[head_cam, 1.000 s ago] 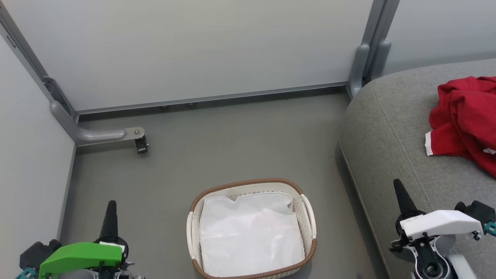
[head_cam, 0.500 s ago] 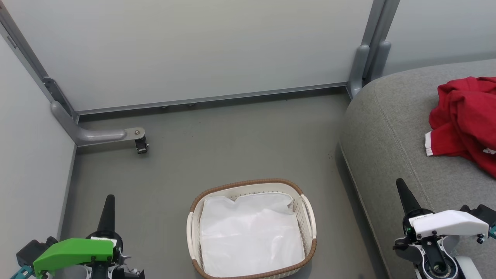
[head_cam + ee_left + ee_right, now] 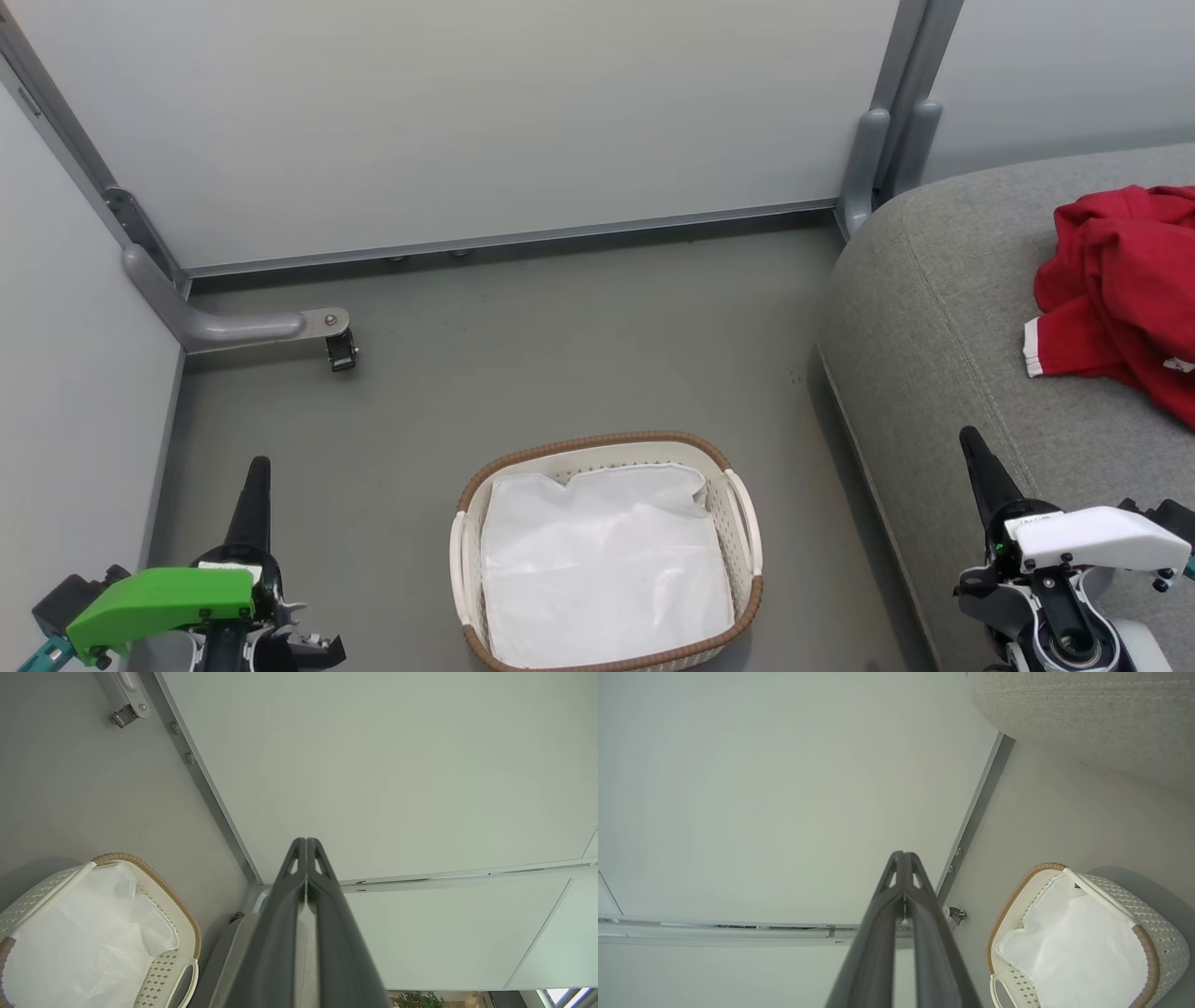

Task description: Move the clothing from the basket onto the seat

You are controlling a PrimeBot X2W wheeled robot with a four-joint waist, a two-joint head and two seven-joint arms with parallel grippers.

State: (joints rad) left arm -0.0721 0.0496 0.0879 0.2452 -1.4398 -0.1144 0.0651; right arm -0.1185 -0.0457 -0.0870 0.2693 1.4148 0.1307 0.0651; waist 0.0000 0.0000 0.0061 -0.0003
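The clothing lies crumpled on the seat, ahead and to the right of the right gripper, well apart from its tip; the head view gives this red heap with its white cuff, while the right wrist view gives a bare grey edge of the seat above that claw; the basket stands on the floor between the two claws, right of the left gripper and left of the right one, holding a white liner sheet; the left gripper hovers near a wall panel on its left; each wrist view adds the dark fingers pressed together along their length, nothing between them; both claws are closed and empty.
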